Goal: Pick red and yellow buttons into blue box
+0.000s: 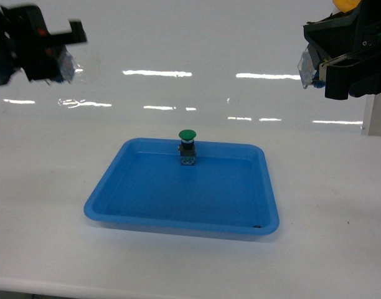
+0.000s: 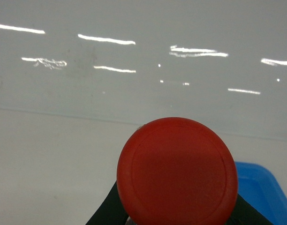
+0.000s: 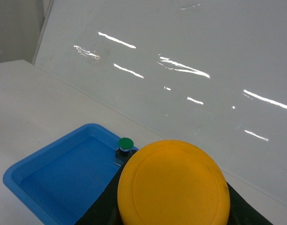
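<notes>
My left gripper (image 1: 56, 59) hangs high at the far left, shut on the red button (image 2: 177, 171), whose round red cap fills the lower middle of the left wrist view. My right gripper (image 1: 321, 62) hangs high at the far right, shut on the yellow button (image 3: 173, 183). In the head view only a sliver of the yellow cap (image 1: 346, 5) shows at the top edge. Dark fingers flank both caps, and the button bodies are mostly hidden. The blue tray is in view.
A shallow blue tray (image 1: 147, 219) lies on the white table between the two arms. A green-capped button (image 1: 187, 146) stands upright inside it near its far rim. A glossy white wall rises behind the table.
</notes>
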Controlling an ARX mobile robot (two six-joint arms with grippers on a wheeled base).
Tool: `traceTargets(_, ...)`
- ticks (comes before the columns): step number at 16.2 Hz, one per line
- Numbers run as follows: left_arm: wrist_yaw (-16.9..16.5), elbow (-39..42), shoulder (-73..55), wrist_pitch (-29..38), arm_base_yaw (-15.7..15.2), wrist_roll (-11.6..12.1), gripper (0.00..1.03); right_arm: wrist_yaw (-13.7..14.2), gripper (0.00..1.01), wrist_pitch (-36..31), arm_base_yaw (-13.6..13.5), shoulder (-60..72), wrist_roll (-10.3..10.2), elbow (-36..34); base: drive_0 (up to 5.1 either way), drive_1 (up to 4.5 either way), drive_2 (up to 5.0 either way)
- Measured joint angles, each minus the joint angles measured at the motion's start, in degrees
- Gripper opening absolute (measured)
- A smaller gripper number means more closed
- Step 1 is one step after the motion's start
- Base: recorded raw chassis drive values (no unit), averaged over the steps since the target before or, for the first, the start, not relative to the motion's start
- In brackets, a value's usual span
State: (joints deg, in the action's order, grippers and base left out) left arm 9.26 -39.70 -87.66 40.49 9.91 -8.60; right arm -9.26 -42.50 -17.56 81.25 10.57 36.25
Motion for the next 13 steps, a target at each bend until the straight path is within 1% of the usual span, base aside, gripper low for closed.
traceTargets(1, 0.61, 3.19, 8.92, -4.50, -0.57, -2.10, 0.24, 0.00, 0.29, 0.00, 0.00, 0.00, 0.00, 0.00, 0.0, 0.00, 0.0)
traceTargets(2, 0.50, 4.22, 10.69, -6.69, -0.81, -3.85, 0.24, 0.00, 0.29, -0.02, 0.00, 0.00, 0.00, 0.00, 0.0, 0.00, 0.0)
traceTargets(3, -0.04, 5.11, 11.45, -7.32, -0.96, -6.12, 0.24, 0.00, 0.29, 0.00, 0.00, 0.00, 0.00, 0.00, 0.0, 0.00, 0.0)
traceTargets(5, -0.11, 5.11, 11.43, -7.23, -0.96, -7.56, 0.24, -0.02, 0.29, -0.11, -0.02, 0.00, 0.00, 0.00, 0.0, 0.00, 0.0)
traceTargets(6, -0.11, 5.11, 11.43, -7.30, -0.96, -7.93, 0.24, 0.00, 0.29, 0.00, 0.00, 0.00, 0.00, 0.00, 0.0, 0.00, 0.0)
traceTargets(13, -0.26, 5.09, 11.39, -7.39, -1.01, -8.13, 0.24, 0.02, 0.29, 0.07, 0.00, 0.02, 0.00, 0.00, 0.0, 0.00, 0.0)
